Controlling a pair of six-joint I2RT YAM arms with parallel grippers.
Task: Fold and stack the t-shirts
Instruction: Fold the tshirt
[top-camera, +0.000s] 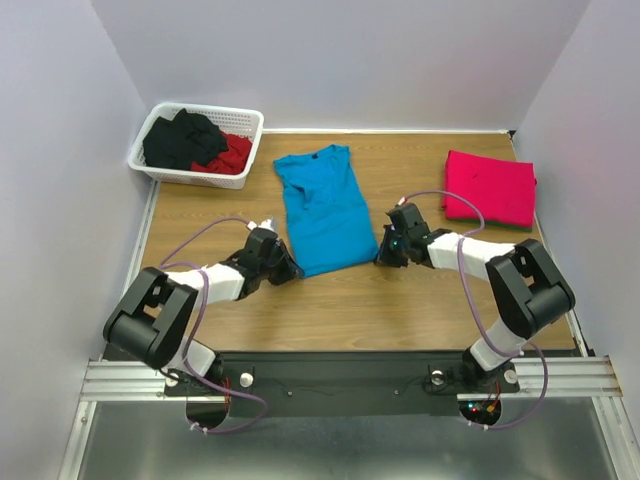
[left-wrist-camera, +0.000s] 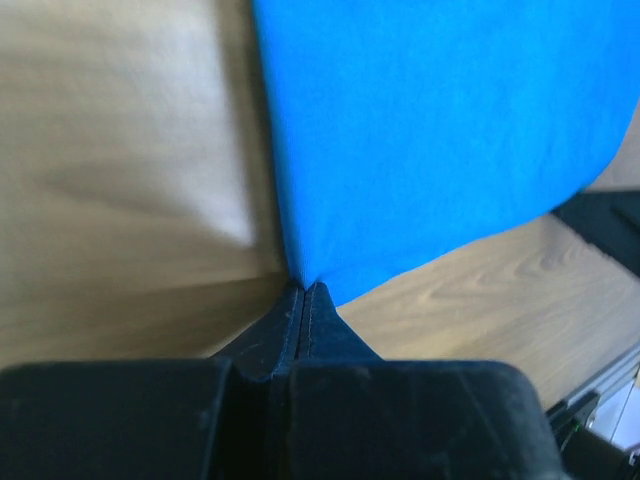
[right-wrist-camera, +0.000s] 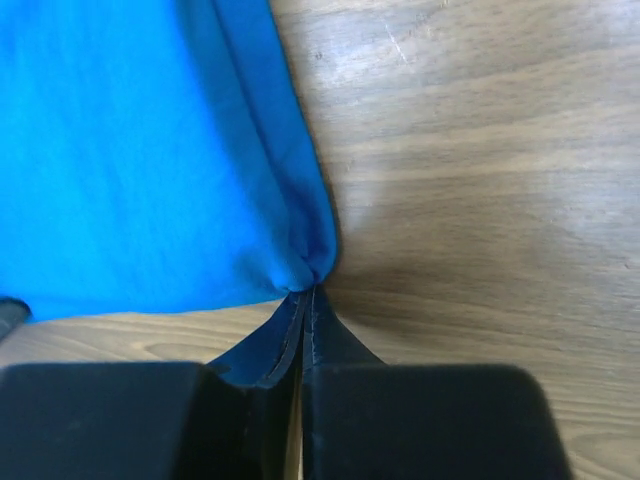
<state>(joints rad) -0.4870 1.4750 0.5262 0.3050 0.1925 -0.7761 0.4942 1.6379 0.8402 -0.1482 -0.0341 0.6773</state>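
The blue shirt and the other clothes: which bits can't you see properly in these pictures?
Top view: the blue shirt covers its own underside; no sleeves show.
Wrist views: picture edges cut off most of it; its pinched corners vanish inside the left gripper and right gripper.
Top view: black clothes and red cloth bunched in the basket; how many, cannot tell.

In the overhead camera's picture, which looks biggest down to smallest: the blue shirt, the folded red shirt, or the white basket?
1. The blue shirt and the white basket: too alike to rank.
2. The folded red shirt: clearly smallest.
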